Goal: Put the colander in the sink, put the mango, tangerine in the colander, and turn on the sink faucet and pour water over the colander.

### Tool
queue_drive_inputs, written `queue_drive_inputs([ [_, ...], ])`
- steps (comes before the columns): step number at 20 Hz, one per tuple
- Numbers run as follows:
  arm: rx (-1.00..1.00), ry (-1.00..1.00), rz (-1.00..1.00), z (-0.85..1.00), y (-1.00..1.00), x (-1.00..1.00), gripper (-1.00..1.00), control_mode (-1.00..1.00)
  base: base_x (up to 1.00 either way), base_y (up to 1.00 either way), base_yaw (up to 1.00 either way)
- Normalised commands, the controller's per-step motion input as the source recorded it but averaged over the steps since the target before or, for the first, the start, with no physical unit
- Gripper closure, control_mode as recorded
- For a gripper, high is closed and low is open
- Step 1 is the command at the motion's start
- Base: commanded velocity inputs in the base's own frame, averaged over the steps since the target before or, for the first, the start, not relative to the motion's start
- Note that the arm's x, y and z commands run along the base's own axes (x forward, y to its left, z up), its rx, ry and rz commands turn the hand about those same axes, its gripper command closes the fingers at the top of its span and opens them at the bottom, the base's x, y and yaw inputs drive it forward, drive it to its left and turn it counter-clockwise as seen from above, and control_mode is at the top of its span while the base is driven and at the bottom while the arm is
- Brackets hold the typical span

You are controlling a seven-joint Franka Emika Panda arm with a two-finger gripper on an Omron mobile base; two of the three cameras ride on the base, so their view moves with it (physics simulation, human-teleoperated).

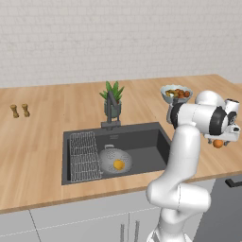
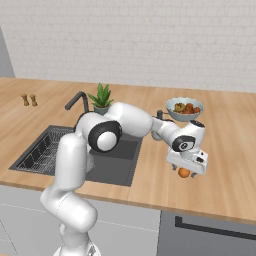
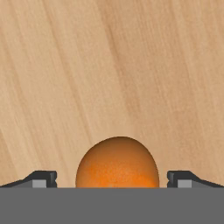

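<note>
The grey colander sits in the dark sink beside the wire rack, with the yellow mango inside it. On the wooden counter right of the sink lies the orange tangerine. My gripper hangs straight over it, open, a fingertip on each side with a gap to the fruit. The dark faucet stands behind the basin; no water runs from it.
A pale bowl of mixed fruit stands on the counter behind the tangerine. A spiky green plant sits behind the faucet. Two small shakers stand far left. The counter's front edge is close to the tangerine.
</note>
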Motion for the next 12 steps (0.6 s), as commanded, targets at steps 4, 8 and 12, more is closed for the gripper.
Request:
queue_drive_inputs([
  [4, 0.00, 0.00, 0.00, 0.00, 0.00, -0.01, -1.00, -1.00, 0.00, 0.00, 0.00],
  [8, 0.00, 0.00, 0.00, 0.00, 0.00, 0.00, -1.00, -1.00, 0.00, 0.00, 0.00],
  [12, 0.00, 0.00, 0.00, 0.00, 0.00, -0.01, -1.00, -1.00, 0.00, 0.00, 0.00],
])
